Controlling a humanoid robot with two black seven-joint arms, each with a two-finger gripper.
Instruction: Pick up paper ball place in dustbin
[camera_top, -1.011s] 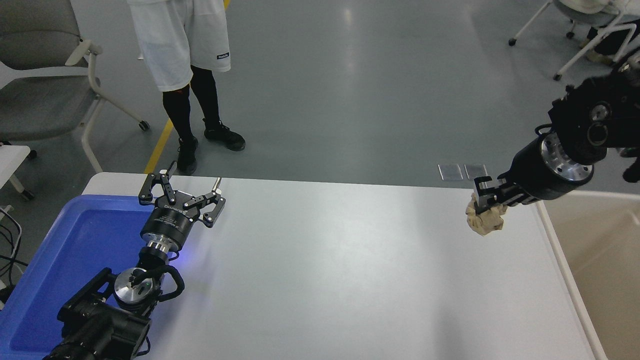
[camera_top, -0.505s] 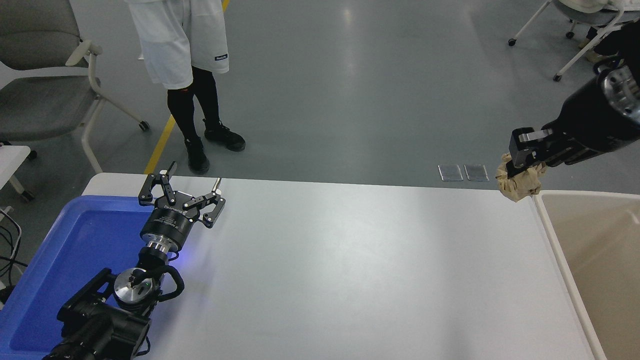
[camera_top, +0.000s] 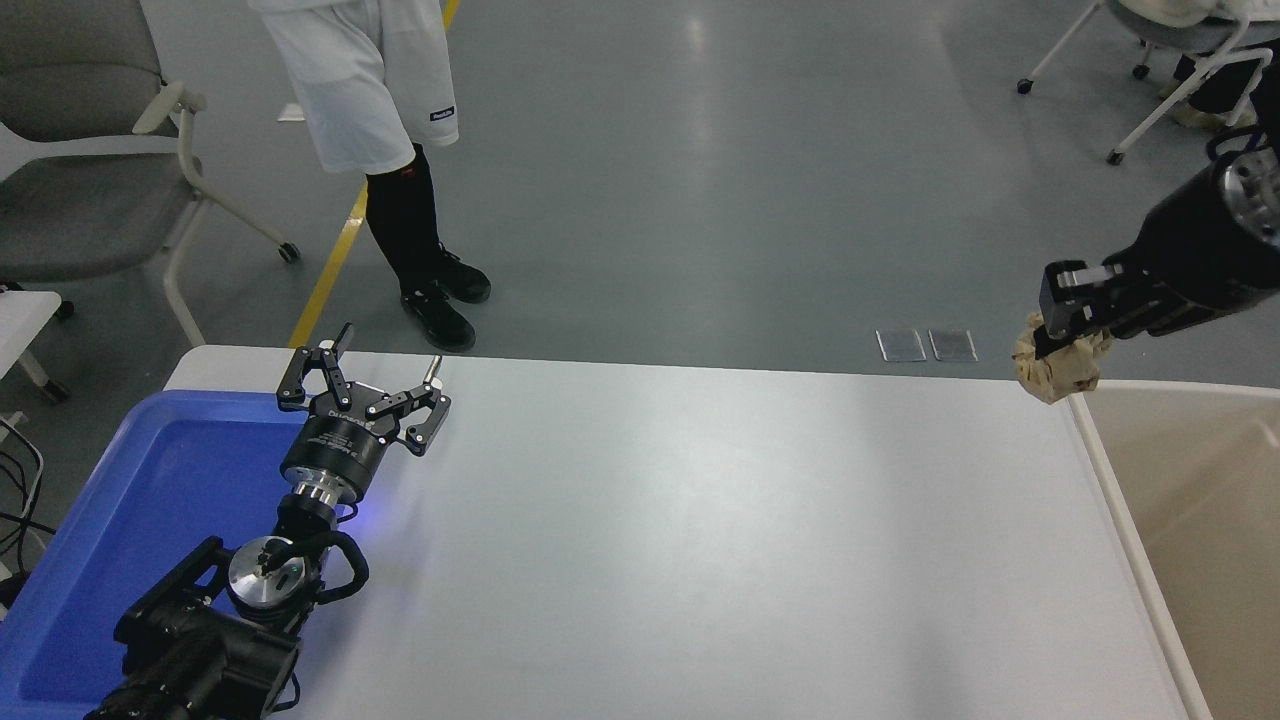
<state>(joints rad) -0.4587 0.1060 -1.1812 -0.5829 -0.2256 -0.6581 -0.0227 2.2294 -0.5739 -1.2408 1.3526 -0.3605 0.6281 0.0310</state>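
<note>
The tan, wrinkled paper ball (camera_top: 1060, 366) hangs in the air at the table's far right corner, just left of the dustbin's far left corner. My right gripper (camera_top: 1062, 318) is shut on it, its arm coming in from the right edge. The beige dustbin (camera_top: 1108, 478) with its cream rim stands against the table's right side, its inside showing bare walls. My left gripper (camera_top: 372, 385) stays parked open at the lower left, over the edge of the blue tray.
A blue shallow tray (camera_top: 120, 500) lies at the table's left end under the left arm. A person (camera_top: 375, 120) in white shorts stands on the floor beyond the far left edge. Office chairs stand at the top left and top right.
My right gripper carried the paper ball up and right to the dustbin's corner. The person shifted feet. The left arm stayed still.
</note>
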